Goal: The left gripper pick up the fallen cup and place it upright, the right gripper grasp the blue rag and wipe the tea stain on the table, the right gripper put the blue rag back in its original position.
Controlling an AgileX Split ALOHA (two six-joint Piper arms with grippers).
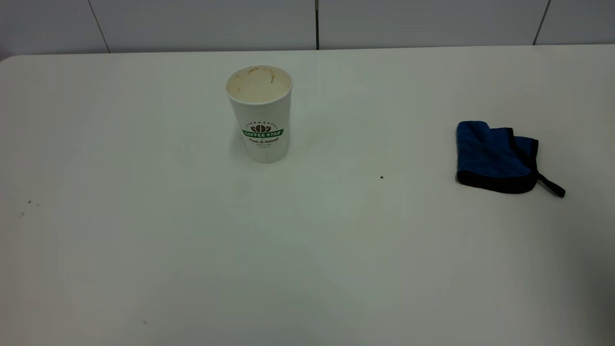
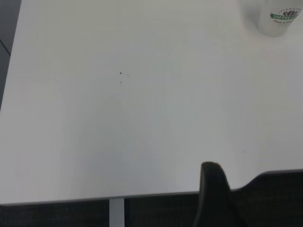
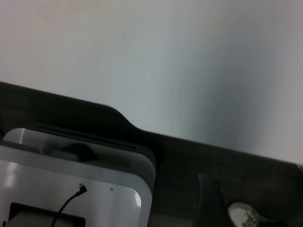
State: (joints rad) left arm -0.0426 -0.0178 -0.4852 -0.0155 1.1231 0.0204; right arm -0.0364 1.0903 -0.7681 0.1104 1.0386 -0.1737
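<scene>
The cup [image 1: 260,113] stands upright on the table [image 1: 144,269], left of the middle and toward the back, its stained inside showing. Its base also shows in the left wrist view [image 2: 278,18]. The blue rag [image 1: 496,156] lies folded at the right, its black loop tail pointing right. No brown tea stain shows; the surface right of the cup looks only faintly dull. Neither gripper is in the exterior view. My left gripper [image 2: 211,189] hangs past the table's near edge, far from the cup. My right gripper [image 3: 208,191] is off the table beyond its edge.
A tiny black speck [image 1: 381,177] lies between the cup and the rag. A few small specks [image 1: 29,203] sit near the left edge. A silver box with a black cable [image 3: 71,189] and a shoe [image 3: 246,215] show below the table edge.
</scene>
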